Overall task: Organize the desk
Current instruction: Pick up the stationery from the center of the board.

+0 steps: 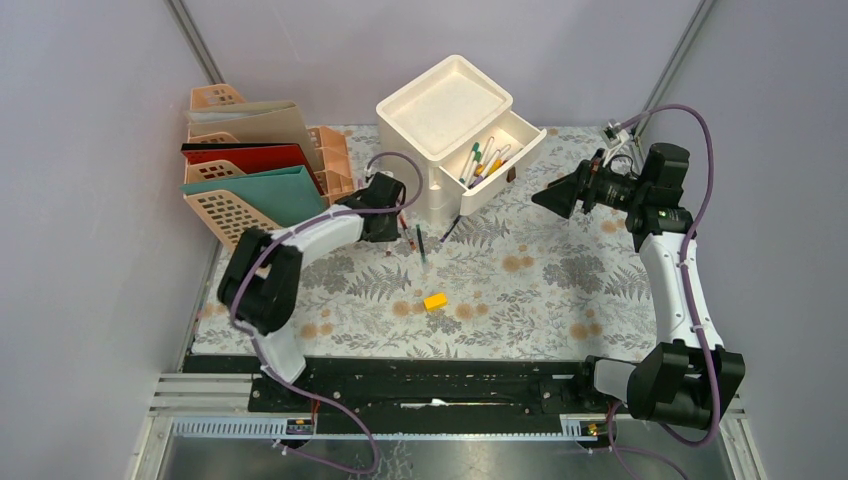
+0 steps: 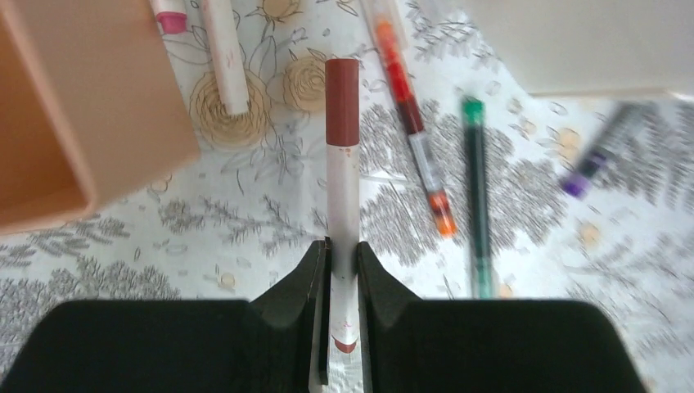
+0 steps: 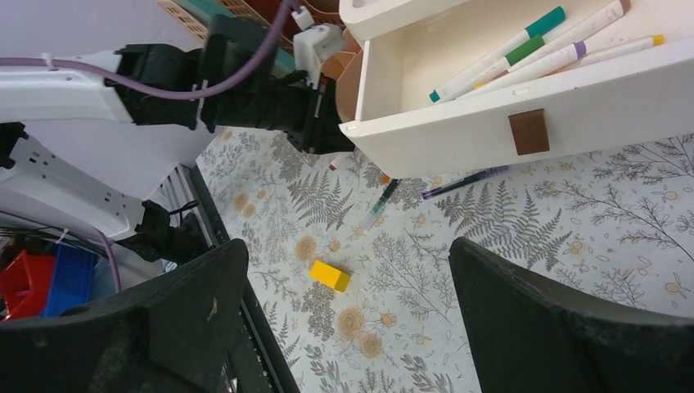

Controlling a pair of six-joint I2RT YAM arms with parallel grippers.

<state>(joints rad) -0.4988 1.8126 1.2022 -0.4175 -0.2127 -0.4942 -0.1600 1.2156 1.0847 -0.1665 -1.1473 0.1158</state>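
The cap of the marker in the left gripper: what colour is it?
The marker has a reddish-brown cap; the left wrist view shows it best.

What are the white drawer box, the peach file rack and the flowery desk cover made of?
White drawer box: likely matte plastic or painted wood; smooth, even, no visible grain. Peach file rack: probably plastic, given its moulded lattice of holes. Desk cover: seems printed cloth, flat and without shine.
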